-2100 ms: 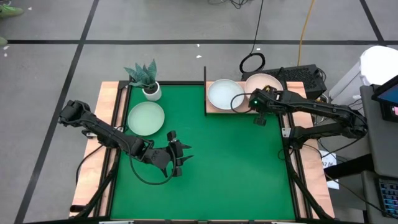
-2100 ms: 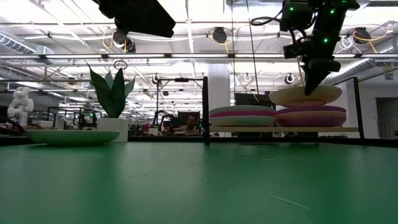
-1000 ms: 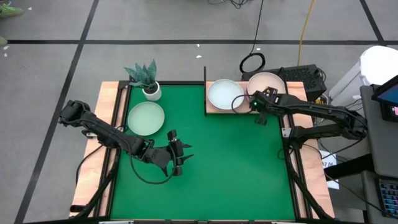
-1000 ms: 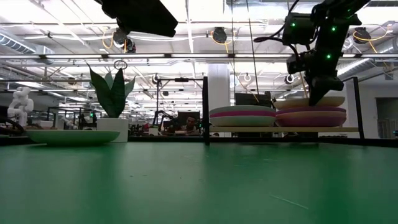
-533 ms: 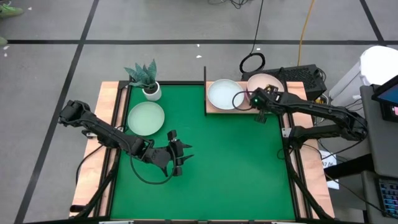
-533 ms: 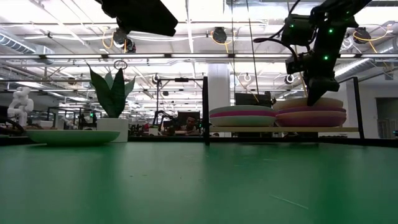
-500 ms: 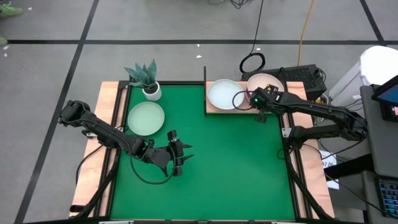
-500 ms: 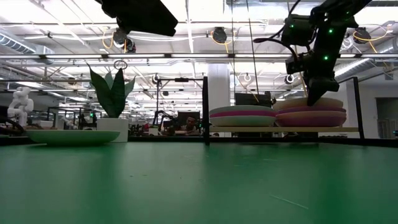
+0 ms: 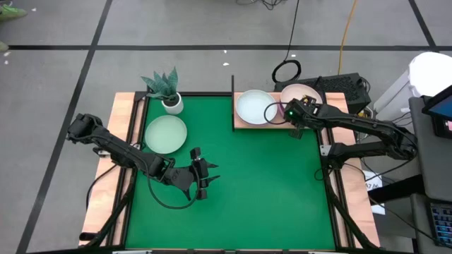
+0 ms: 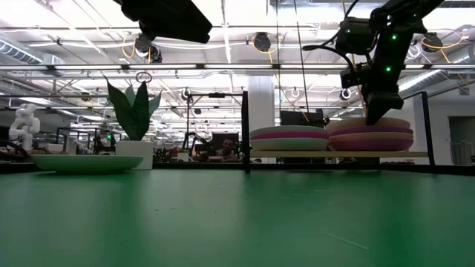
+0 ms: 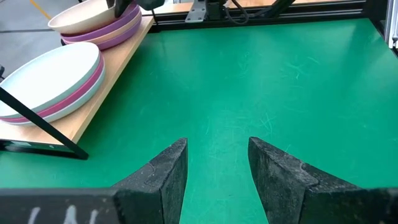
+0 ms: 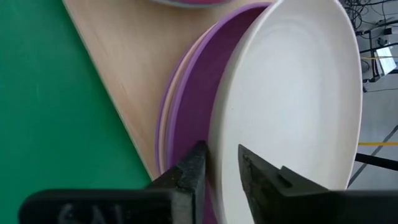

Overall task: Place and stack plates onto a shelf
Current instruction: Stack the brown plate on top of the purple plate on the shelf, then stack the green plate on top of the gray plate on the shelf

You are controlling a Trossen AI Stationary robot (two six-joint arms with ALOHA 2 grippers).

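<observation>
My right gripper (image 12: 221, 165) has released the beige plate's (image 12: 292, 99) rim, seated atop the purple stack at the shelf's (image 12: 124, 56) right end. Next: back away. Left gripper (image 11: 217, 158) gapes mid-table.

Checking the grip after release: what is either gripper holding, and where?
The right gripper has released the beige plate's rim, atop the shelf's purple stack. The left gripper holds nothing.

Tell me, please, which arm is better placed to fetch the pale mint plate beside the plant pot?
Left: its open end effector hovers free, nearer the round pale mint plate. The right end effector is at the beige plate on the light wooden shelf.
</observation>
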